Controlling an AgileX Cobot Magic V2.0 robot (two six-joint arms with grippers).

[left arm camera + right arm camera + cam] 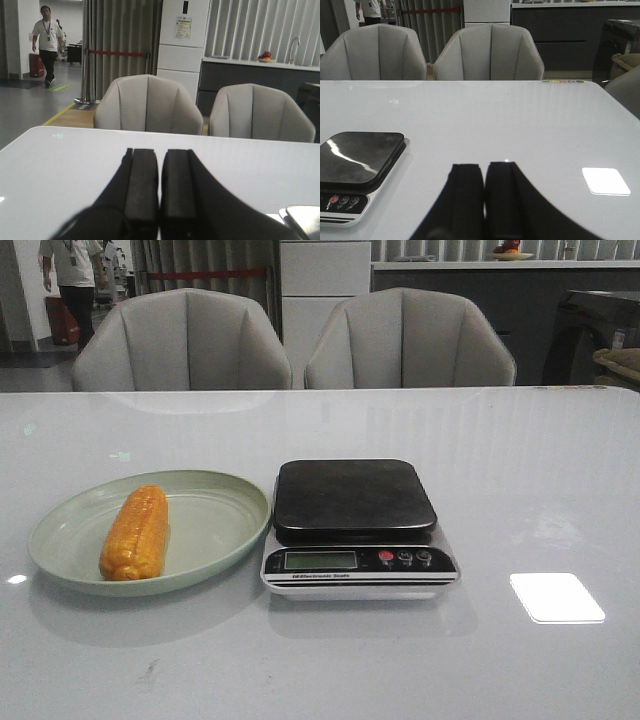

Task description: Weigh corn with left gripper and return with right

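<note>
- Orange-yellow corn cob (134, 533) lying lengthwise in the shallow pale-green oval plate (225, 528), just beside the scale.
- Nothing else in that plate.
- Black-topped silver digital kitchen scale (356, 528) bare on its platform; weighing not yet begun.
- Left black two-fingered end effector (159, 192) closed, fingers pressed together, empty; right end effector (484, 197) likewise closed and empty, near the scale.
- Best opened wide first, lowered across the cob's middle, squeezed gently.
- Glossy white tabletop (500, 470) under all.

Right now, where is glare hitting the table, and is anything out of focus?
Front view: a bright rectangular glare patch on the table right of the scale. Right wrist view: same patch, end effector soft. Left wrist view: end effector blurry.
</note>
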